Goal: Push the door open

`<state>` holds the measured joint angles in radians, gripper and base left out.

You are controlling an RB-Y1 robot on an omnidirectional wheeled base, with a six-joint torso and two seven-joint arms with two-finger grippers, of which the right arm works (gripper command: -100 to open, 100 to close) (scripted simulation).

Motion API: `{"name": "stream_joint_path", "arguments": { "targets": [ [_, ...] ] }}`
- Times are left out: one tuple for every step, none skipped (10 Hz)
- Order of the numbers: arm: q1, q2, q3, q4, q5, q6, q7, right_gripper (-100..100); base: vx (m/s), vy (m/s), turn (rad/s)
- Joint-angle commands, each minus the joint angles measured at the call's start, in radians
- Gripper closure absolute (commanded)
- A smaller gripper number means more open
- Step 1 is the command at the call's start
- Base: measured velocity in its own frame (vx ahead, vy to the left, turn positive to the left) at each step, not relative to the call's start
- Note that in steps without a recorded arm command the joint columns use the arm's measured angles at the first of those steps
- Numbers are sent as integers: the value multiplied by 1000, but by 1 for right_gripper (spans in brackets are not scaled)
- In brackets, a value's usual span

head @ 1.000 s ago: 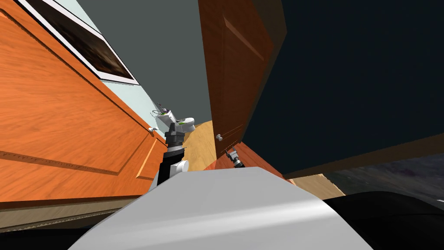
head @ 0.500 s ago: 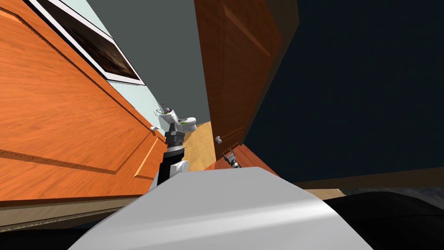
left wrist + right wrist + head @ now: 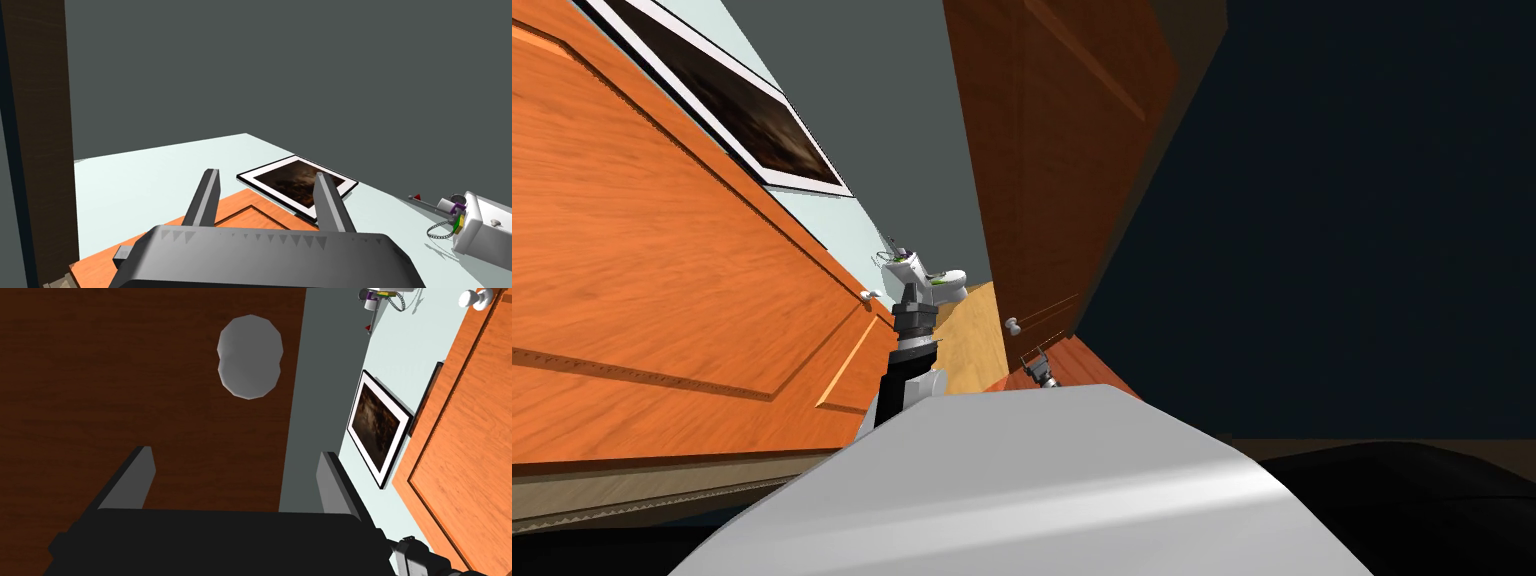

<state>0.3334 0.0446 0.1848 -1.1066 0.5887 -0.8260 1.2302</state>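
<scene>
The dark brown wooden door stands ajar on the right, its pale round knob low on its face. My right gripper is low by that door, under the knob. In the right wrist view, the gripper is open and empty. It faces the door's surface a short way from the knob, near the door's free edge. I cannot tell whether the fingers touch the wood. My left gripper is open and empty, held out ahead between the two doors.
An orange panelled door with a small knob runs along my left. A framed dark picture hangs on the pale wall beyond it. A white toilet stands ahead on the tan floor. A black area lies right of the brown door.
My view has moved to the right, so the brown door looms larger and the black area beside it has grown. The knob and my right gripper have shifted slightly left. The left arm holds its pose.
</scene>
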Motion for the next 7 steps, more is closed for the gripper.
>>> {"name": "stream_joint_path", "arguments": {
  "targets": [
    [-5, -31, -2, 3, -2, 1, -1, -100, 76, 26, 10],
    [-9, -48, -3, 6, -4, 2, -1, -100, 135, 53, 10],
    [-13, -60, -4, 10, -6, 3, -2, -100, 172, 116, 18],
    [-16, -64, -5, 11, -8, 4, -2, -100, 178, 131, 5],
    [-21, -65, -7, 15, -10, 5, -3, -100, 142, 117, 7],
    [-26, -60, -8, 18, -12, 6, -3, -100, 167, 112, 14],
    [-30, -48, -9, 22, -15, 7, -4, -100, 198, 100, 14]
  ]
}}
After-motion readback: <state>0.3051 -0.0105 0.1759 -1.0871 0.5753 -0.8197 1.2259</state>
